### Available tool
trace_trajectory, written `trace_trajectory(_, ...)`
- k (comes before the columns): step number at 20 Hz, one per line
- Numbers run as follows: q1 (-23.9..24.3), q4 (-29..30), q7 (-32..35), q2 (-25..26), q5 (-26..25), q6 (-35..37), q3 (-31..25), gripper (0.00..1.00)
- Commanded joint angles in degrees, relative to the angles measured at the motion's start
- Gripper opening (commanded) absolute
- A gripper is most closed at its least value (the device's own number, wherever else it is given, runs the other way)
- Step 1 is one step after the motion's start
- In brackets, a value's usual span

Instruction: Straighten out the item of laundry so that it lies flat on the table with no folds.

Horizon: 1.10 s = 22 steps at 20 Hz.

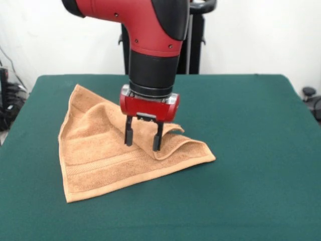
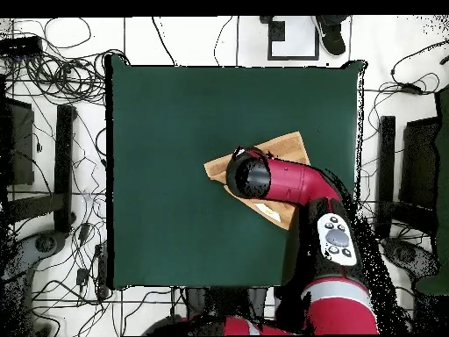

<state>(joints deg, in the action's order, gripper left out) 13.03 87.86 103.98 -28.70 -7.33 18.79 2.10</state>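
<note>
1 soft, light, limp towel [image 1: 108, 155]: the open pincer [image 1: 143, 140] straddles its raised fold, the best grip, above the counter [image 1: 251, 150].

Arm [image 1: 150, 35] reaches straight down, wrist vertical; gripper [image 1: 143, 141] points downward with its two fingers [image 1: 129, 134] spread apart.

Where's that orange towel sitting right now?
In the front view the towel lies on the green table, left of centre, directly beneath the end effector, whose open fingers hang over a raised fold.
</note>
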Motion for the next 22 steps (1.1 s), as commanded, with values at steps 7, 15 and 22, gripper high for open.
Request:
trace_trajectory(7, -5.1, 5.9, 12.5, -2.2, 7.7, 7.8, -1.6, 1.00)
trace_trajectory(15, -7.8, 1.4, 11.4, 2.7, 7.8, 10.1, 2.8, 1.00)
trace_trajectory(22, -10.1, -2.5, 11.6, 6.6, 6.9, 11.7, 6.6, 1.00)
